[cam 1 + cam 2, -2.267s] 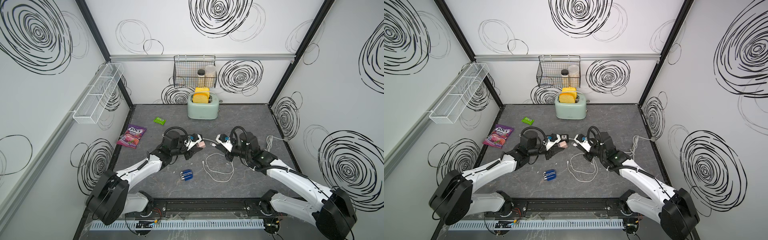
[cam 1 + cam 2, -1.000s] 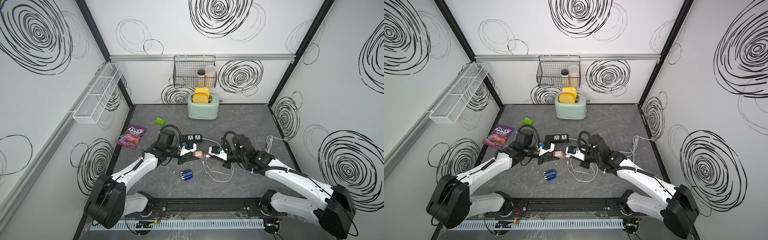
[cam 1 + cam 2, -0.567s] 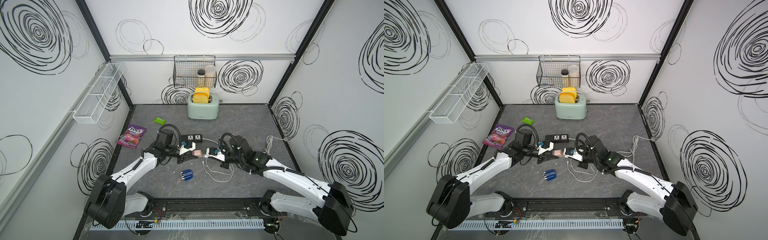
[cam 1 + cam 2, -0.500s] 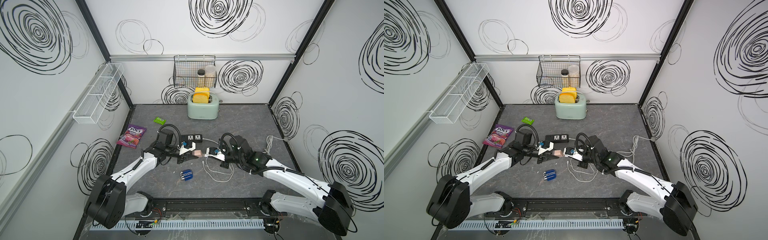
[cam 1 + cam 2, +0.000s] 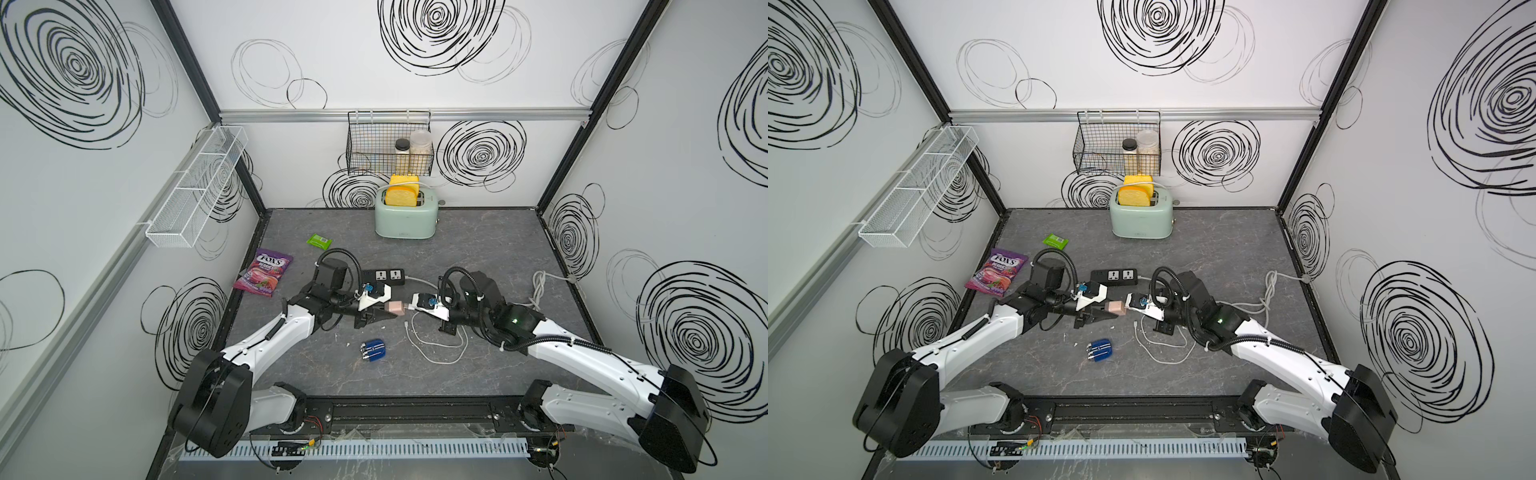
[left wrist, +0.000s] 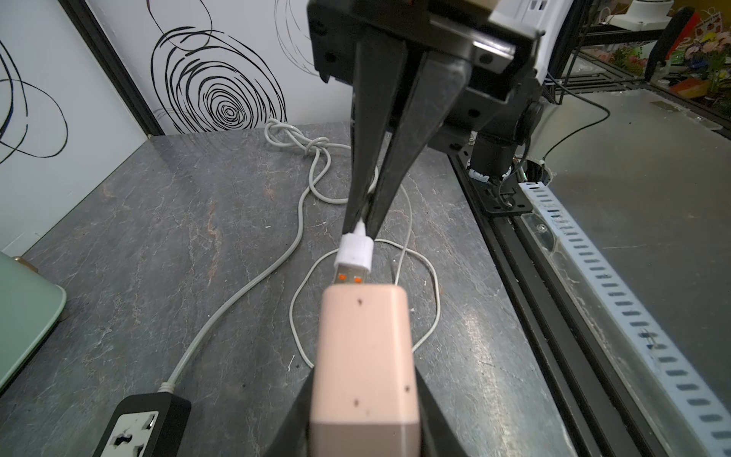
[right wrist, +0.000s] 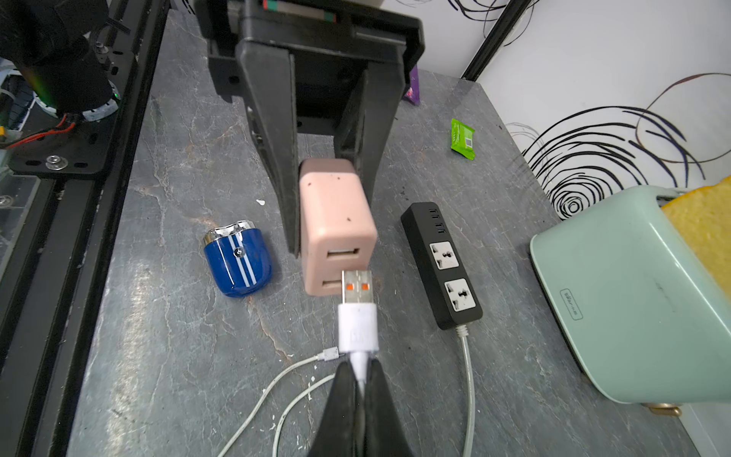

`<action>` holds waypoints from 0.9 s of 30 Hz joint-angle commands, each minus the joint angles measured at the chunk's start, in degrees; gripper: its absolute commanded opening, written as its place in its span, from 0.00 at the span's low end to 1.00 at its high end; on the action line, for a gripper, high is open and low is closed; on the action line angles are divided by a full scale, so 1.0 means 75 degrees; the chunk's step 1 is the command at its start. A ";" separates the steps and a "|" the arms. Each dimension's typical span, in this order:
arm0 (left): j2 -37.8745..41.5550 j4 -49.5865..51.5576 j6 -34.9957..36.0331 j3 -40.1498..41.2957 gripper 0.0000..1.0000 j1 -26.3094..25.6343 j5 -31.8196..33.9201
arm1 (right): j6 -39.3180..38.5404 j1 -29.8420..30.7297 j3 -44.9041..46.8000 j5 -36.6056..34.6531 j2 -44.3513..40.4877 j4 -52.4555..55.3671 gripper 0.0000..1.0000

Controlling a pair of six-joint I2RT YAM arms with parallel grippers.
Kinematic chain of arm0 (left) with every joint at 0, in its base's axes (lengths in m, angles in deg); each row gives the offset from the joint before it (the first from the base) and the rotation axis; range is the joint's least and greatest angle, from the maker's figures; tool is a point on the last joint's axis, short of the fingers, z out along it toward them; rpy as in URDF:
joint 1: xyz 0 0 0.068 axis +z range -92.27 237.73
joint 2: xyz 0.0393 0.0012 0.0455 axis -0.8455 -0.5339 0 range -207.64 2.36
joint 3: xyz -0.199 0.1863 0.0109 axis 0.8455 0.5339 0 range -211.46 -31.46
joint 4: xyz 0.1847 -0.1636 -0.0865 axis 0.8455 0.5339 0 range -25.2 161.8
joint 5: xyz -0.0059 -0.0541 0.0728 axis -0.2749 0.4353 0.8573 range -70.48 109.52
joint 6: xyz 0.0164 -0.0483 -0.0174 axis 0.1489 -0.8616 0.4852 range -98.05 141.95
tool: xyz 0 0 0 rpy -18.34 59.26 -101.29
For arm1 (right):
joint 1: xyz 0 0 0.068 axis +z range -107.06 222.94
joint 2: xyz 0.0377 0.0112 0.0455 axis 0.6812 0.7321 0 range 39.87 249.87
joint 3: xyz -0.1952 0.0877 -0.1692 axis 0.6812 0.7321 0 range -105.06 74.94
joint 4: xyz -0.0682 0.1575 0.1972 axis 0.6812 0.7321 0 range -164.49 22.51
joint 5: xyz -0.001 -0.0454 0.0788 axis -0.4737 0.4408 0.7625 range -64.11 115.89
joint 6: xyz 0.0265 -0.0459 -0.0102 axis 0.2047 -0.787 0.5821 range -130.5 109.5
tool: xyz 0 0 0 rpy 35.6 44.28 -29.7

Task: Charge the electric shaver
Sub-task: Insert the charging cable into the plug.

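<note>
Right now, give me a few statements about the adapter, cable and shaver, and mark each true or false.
1. The left gripper holds the pink adapter. True.
2. The USB plug is fully seated in the adapter. False: its metal tip shows whole, just in front of a port.
3. The electric shaver lies on the table with no cable in it. True.
4. The right gripper is open and empty. False: it is shut on the white cable just behind the plug.
5. The adapter sits in the black power strip. False: both of the strip's sockets show empty.
</note>
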 commanded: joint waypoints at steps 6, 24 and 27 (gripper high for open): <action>0.0189 -0.0126 0.0048 -0.0101 0.00 0.0181 -0.0337 | 0.0032 0.0192 0.0021 -0.0296 0.0184 0.0142 0.00; 0.0199 -0.0082 0.0070 -0.0085 0.00 0.0255 -0.0382 | -0.0263 0.0293 -0.0108 0.0008 0.0324 0.0219 0.00; 0.0145 0.0018 0.0146 -0.0103 0.00 0.0218 -0.0413 | -0.0377 0.0275 -0.0186 0.0076 0.0337 0.0174 0.00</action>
